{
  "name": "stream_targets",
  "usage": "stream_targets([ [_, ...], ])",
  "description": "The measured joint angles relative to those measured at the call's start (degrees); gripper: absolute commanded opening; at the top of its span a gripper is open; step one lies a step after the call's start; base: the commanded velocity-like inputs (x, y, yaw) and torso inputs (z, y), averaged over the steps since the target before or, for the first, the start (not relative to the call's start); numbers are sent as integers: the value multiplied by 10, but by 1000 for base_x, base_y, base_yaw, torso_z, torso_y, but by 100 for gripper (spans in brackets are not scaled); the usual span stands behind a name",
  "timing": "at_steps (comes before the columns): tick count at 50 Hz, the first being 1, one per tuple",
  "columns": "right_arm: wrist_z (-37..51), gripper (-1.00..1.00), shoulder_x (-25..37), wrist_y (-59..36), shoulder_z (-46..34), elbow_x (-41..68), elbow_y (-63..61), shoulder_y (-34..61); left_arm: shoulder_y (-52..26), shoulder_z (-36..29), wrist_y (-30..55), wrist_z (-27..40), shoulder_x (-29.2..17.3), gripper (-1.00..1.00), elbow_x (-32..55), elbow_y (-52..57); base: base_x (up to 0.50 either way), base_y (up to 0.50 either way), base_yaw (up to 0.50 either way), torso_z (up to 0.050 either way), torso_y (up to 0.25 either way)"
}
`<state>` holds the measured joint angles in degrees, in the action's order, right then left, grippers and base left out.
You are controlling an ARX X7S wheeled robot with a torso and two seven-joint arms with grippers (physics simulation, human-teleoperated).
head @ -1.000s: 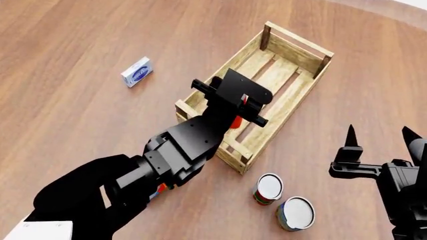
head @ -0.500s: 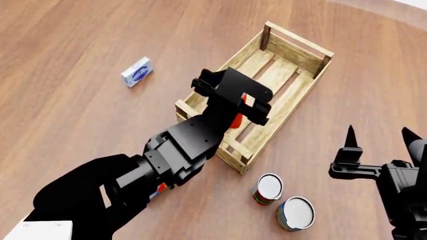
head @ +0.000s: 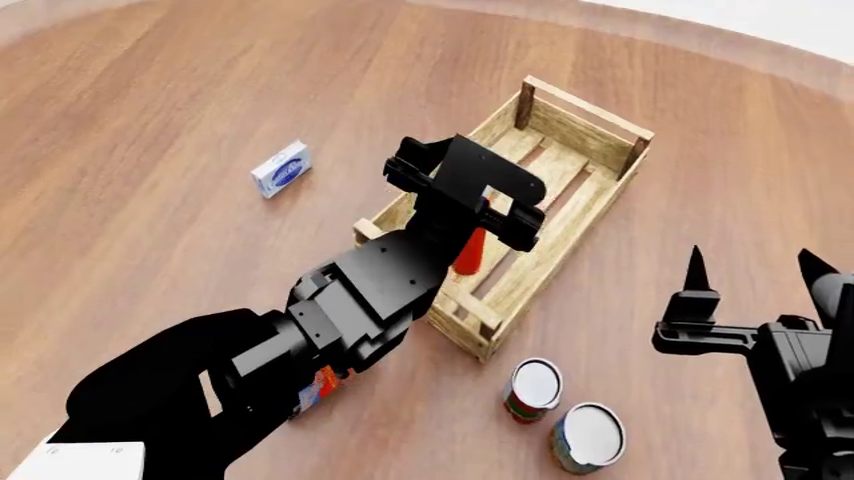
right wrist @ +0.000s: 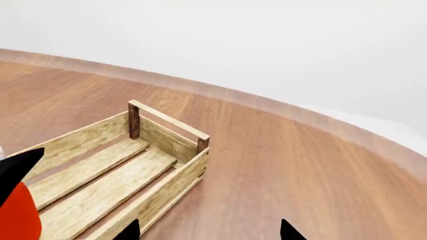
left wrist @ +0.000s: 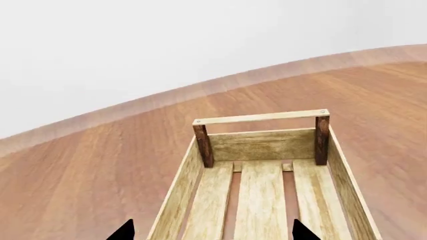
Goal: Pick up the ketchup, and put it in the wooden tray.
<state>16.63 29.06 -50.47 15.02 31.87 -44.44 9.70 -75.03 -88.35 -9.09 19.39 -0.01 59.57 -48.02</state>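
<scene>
Presently catalogued: ketchup, orange-red, seen only in part below the left gripper, inside the near half of the tray. Whether the bottle is held or already resting on the slats cannot be told from the head view; it is absent from the left wrist view, where only two dark fingertips are seen, well apart, over the tray's slatted base. Left gripper judged spread, bottle apparently released.
Right gripper: fingers spread, nothing held, parked apart from the tray, to the right of two cans.
Step in hand, judged: release and withdrawal. The gripper is best lifted straight up, clear of the tray's side slats and corner posts, so the bottle is not dragged or tipped.
Also listed: small blue-and-white box, on the surface, well apart.
</scene>
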Motion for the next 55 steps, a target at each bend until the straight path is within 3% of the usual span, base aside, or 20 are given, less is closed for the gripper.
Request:
stream_targets([
  [36,14,100,3,-12,-9,12,-22,12,-12,1,-30,-22,-3,100,54,4,0,0,0,-27,245],
  [42,16,100,4,-13,-9,16,-28,12,-49,1,-3,6,-60,100,78,101,0,0,0,-26,184],
  [55,22,100,7,-24,-6,30,-55,8,-73,-2,23,84,-230,100,102,355,0,0,0,-9,42],
])
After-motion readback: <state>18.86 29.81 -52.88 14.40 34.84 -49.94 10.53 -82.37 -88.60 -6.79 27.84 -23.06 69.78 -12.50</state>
